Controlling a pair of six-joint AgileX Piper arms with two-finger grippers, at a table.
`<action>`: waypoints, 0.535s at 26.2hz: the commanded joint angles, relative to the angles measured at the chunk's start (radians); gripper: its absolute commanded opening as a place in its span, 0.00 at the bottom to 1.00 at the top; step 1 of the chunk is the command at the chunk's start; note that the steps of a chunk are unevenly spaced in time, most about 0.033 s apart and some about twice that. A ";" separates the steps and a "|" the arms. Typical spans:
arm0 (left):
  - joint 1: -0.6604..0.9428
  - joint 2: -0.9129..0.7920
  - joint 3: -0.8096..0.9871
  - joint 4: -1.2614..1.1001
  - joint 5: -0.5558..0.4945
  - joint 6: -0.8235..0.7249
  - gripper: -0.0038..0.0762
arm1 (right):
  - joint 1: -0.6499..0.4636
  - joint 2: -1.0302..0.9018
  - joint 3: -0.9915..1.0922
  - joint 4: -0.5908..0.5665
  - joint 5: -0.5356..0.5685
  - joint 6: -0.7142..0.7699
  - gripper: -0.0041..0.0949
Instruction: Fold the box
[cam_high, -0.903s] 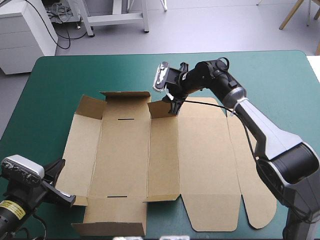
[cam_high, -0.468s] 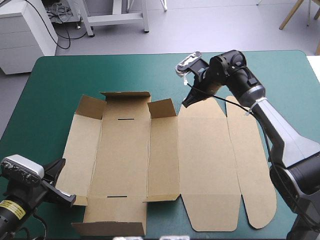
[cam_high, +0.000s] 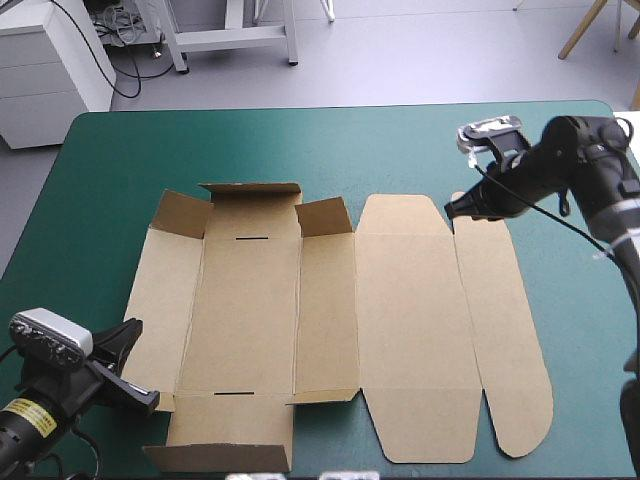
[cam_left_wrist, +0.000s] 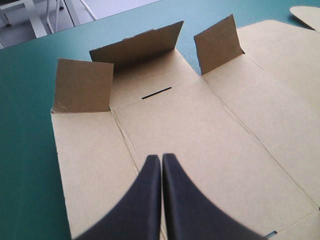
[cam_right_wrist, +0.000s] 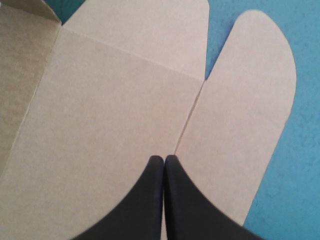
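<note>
Two black grippers sit over a brown box (cam_high: 400, 320), which lies opened out as a cut sheet across the middle of a teal-green table (cam_high: 130, 150). Most of the box is flat. Only four short flaps (cam_left_wrist: 135, 47) stand upright, three along the far edge of its left half and one at its near edge.

The left gripper (cam_left_wrist: 161, 156) is at the box's near left corner, pointing across the sheet toward the far flaps. Its fingers are pressed together into one point and grip nothing.

The right gripper (cam_right_wrist: 164, 156) is at the box's far right end. Its fingers are also pressed together and empty. Its tip is over the crease (cam_right_wrist: 192, 107) between the wide panel (cam_right_wrist: 115, 100) and the long rounded strip (cam_right_wrist: 250, 100) on the box's right edge. Neither tip touches the board.

Raising a wall seems to be the next job. To do it well, the fingers should probably part first, slip under a free edge, and turn the board about its crease. The other gripper could press down on the box to stop it sliding.
</note>
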 joint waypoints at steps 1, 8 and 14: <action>-0.004 0.057 -0.035 -0.017 -0.074 -0.056 0.04 | -0.049 -0.158 0.124 0.035 -0.067 -0.034 0.02; -0.004 0.247 -0.175 -0.076 0.040 -0.098 0.04 | -0.068 -0.438 0.424 0.060 -0.149 -0.036 0.02; -0.004 0.469 -0.348 -0.082 0.291 -0.079 0.05 | -0.068 -0.619 0.582 0.060 -0.193 -0.034 0.02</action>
